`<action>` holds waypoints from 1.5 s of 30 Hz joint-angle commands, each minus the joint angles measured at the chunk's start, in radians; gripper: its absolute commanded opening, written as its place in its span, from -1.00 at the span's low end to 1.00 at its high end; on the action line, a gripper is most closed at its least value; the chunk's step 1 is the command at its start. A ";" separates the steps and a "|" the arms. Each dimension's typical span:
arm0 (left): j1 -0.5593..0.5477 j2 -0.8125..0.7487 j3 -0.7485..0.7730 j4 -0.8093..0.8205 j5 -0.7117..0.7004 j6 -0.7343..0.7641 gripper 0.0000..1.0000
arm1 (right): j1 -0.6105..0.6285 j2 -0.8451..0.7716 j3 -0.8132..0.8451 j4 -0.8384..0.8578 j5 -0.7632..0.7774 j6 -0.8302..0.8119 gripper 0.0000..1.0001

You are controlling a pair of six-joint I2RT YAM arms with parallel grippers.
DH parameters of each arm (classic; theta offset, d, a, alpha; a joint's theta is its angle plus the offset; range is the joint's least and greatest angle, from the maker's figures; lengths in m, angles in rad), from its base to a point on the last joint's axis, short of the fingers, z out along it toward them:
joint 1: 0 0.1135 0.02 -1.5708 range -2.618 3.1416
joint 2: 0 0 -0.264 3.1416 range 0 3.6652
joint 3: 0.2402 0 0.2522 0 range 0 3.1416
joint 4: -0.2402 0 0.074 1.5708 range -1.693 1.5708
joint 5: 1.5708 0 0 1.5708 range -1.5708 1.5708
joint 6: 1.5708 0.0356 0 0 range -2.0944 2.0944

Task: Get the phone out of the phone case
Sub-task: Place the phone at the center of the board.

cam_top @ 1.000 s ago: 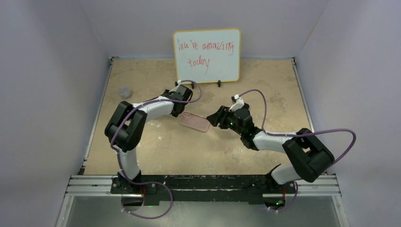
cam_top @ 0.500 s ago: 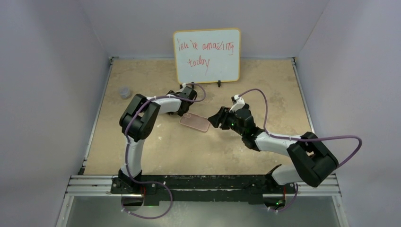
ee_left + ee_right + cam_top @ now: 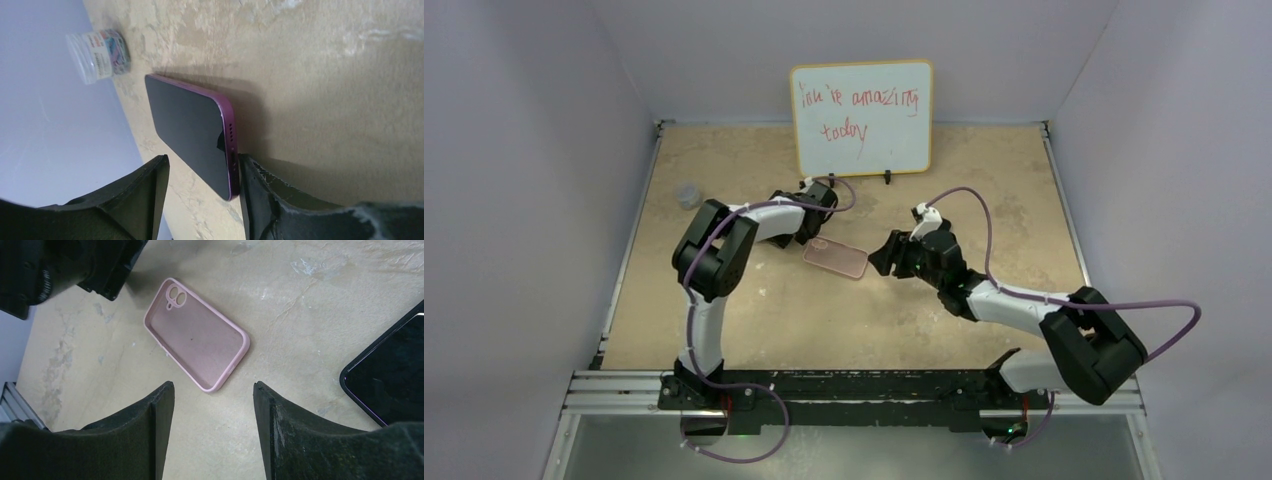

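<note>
Soft matte pink case (image 3: 197,335) with rounded corners lies empty on the mottled beige table (image 3: 300,315). The glossy, purple-rimmed phone (image 3: 192,135) lies separately. The left gripper (image 3: 202,162) and right gripper (image 3: 214,387) both have their fingers spread.

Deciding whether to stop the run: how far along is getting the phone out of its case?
Done: the pink case lies empty on the table, and the phone lies bare, screen up. In hand: nothing; the left gripper stands open astride the phone's end, the right gripper open short of the case. Left: likely only pulling the arms back.
</note>
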 commanded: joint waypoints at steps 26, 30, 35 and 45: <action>0.101 -0.095 0.063 0.053 0.283 -0.039 0.28 | 0.000 -0.032 0.149 -0.252 -0.006 -0.193 0.27; 0.155 -0.085 0.085 0.068 0.328 -0.059 0.28 | 0.000 -0.029 0.153 -0.257 -0.007 -0.194 0.26; 0.193 -0.084 0.099 0.077 0.375 -0.069 0.28 | 0.001 -0.032 0.153 -0.264 -0.003 -0.194 0.27; 0.199 -0.288 0.066 0.093 0.527 -0.079 0.29 | 0.000 -0.072 0.189 -0.401 0.124 -0.203 0.38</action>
